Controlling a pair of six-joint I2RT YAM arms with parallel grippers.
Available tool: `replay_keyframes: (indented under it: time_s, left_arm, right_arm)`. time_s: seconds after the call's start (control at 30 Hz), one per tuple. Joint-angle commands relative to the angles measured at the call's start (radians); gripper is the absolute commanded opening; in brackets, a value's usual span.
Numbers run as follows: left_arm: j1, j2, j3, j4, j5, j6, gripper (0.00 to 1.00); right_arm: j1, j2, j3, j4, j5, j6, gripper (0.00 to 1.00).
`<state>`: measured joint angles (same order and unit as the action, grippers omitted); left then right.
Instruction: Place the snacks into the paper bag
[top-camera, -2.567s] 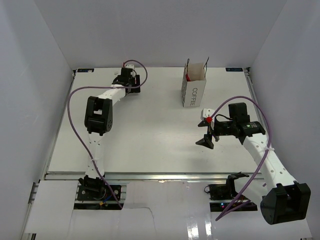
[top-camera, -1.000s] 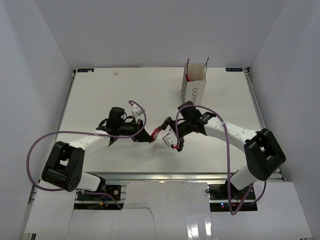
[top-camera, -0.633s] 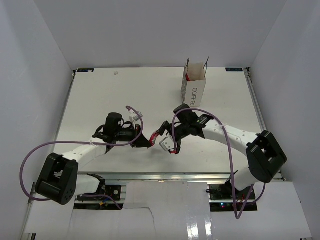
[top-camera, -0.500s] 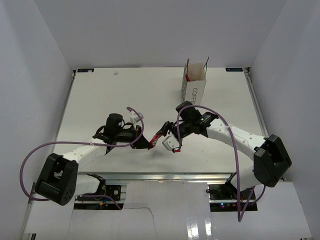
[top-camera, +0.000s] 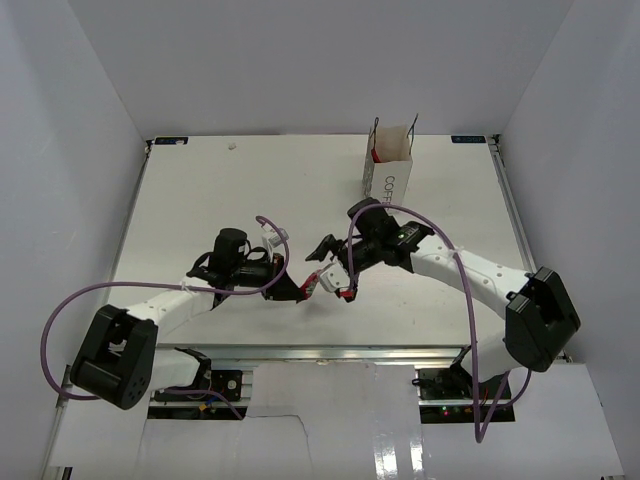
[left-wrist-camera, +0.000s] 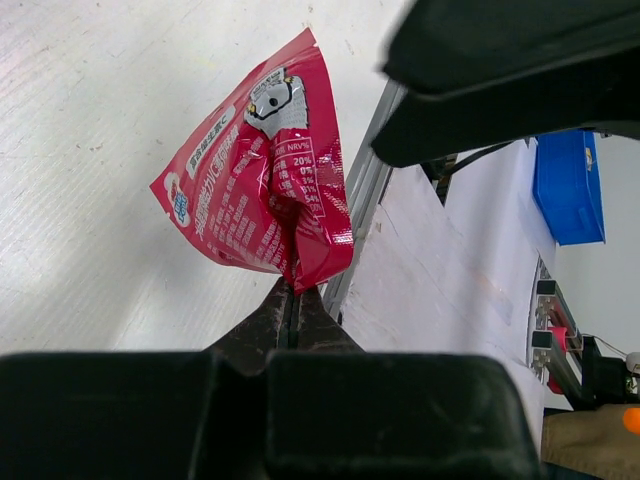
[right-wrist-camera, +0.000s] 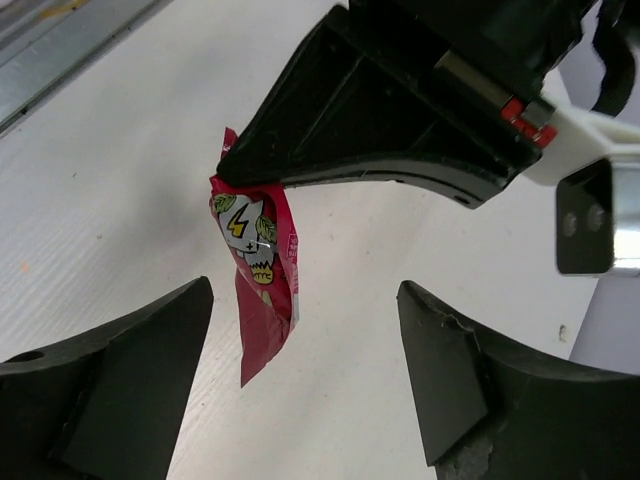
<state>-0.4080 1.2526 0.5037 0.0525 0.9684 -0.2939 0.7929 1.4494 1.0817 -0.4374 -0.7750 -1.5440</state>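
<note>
Top view: two arms meet over the white table, at about 6 o'clock from its centre. The left gripper is clenched on one pink-red snack. The right gripper faces it from the 2 o'clock side. The paper bag stands upright well apart from both, at about 1 o'clock from the snack and near the far edge of the table. Its top is open, and "COFFEE" reads down its near face. Something red shows inside the mouth, but what it is cannot be told. A purple cable loops along the left arm.

Left wrist view: the left gripper has its two dark fingertips pressed together on the lower corner of the pink-red snack. The wrapper fans up toward 11 o'clock, its printed back toward the camera, and is held clear of the table surface. A dark finger of the right gripper fills the 1 o'clock corner. At 3 o'clock, past the metal rail at the table edge, lies a blue box.

Right wrist view: the right gripper is released, its jaws spread wide at 7 and 5 o'clock. The pink-red snack hangs in the gap, nearer the 7 o'clock finger, and appears to touch neither pad. Its upper edge is pinched by the left gripper, which reaches in from 1 o'clock. A cartoon face shows on the front of the wrapper.
</note>
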Motion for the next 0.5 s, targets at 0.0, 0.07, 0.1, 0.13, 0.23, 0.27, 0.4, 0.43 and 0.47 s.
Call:
replay_keyframes:
  time_s: [0.0,0.07,0.1,0.13,0.23,0.27,0.4,0.43,0.47]
  left_arm:
    - [-0.003,-0.039,0.019,-0.006,0.042,0.007,0.0]
    - [-0.003,-0.044,0.018,-0.006,0.044,0.007,0.0]
    - [-0.003,-0.048,0.019,-0.008,0.046,0.007,0.0]
    - [-0.003,-0.05,0.019,-0.008,0.046,0.007,0.0]
    - [-0.003,-0.051,0.027,-0.013,0.041,0.01,0.0]
    - [-0.003,-0.053,0.029,-0.014,0.041,0.01,0.0]
    - [-0.003,-0.065,0.035,-0.016,0.001,-0.005,0.09]
    - [-0.003,-0.083,0.035,-0.016,-0.034,-0.01,0.2]
    - [-0.003,-0.094,0.035,-0.01,-0.048,-0.013,0.26]
  right_arm:
    - [0.017,0.032,-0.022,0.072,0.066,0.064,0.81]
    - [0.02,0.064,-0.025,0.12,0.083,0.084,0.81]
    - [0.023,0.077,-0.016,0.123,0.086,0.091,0.81]
    - [0.026,0.094,-0.006,0.118,0.089,0.091,0.78]
    - [0.048,0.144,0.03,0.085,0.097,0.076,0.62]
    - [0.058,0.161,0.037,0.066,0.102,0.074,0.56]
    - [0.066,0.167,0.064,0.029,0.085,0.071,0.31]
    - [0.068,0.164,0.073,0.019,0.08,0.073,0.23]
    - [0.068,0.157,0.076,0.009,0.082,0.073,0.18]
